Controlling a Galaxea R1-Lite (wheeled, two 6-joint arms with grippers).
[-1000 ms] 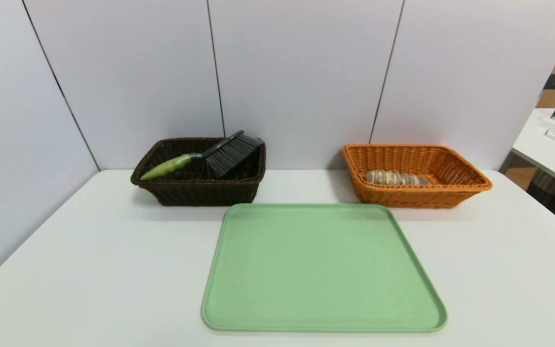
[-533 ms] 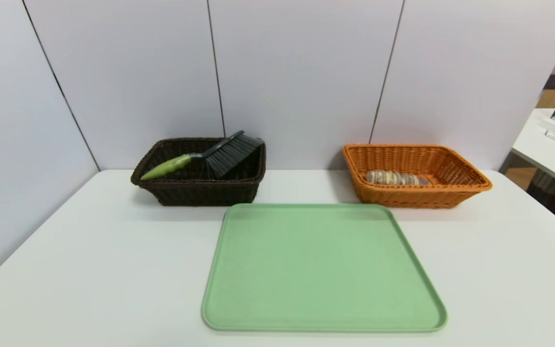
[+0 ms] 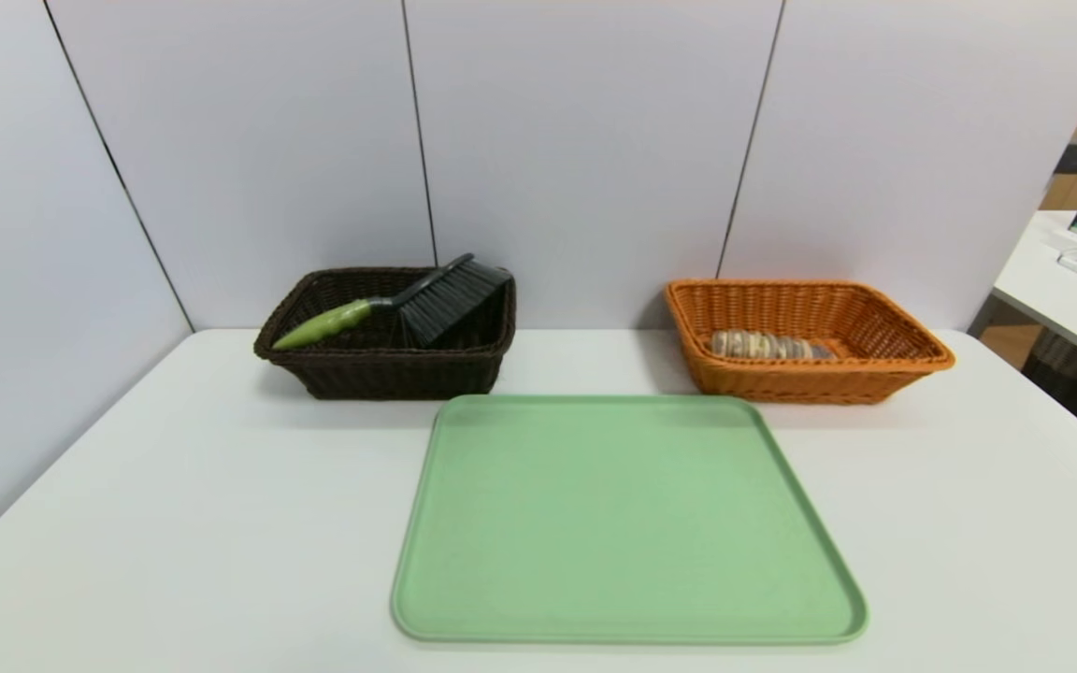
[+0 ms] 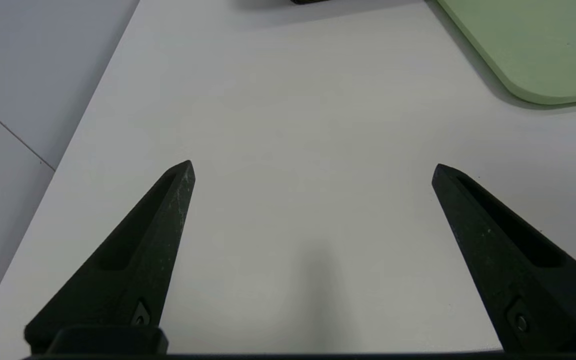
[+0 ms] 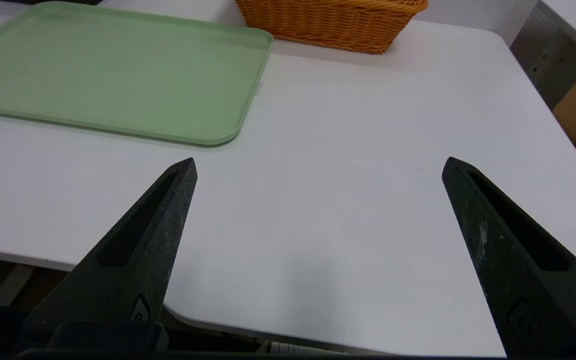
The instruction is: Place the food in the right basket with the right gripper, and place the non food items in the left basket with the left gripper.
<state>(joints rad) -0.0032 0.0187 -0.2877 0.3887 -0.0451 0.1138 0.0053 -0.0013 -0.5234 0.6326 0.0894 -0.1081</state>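
The dark brown basket at ten o'clock and the orange basket at two are rough wicker; the smooth green tray looks matt, plastic-like.

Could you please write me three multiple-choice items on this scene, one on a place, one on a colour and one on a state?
1. Where is the bread roll?
A) On the green tray
B) In the orange basket
C) In the dark brown basket

2. What colour is the handle of the brush?
A) Green
B) Red
C) White

3. How does the left gripper stand?
A) Shut on the brush
B) Shut on nothing
C) Open, holding nothing

Key:
1: B, the striped roll lies inside the orange wicker walls in the head view.
2: A, the handle resting over the dark basket's rim is green.
3: C, the left wrist view shows its fingers wide apart over the white table, with nothing between them.
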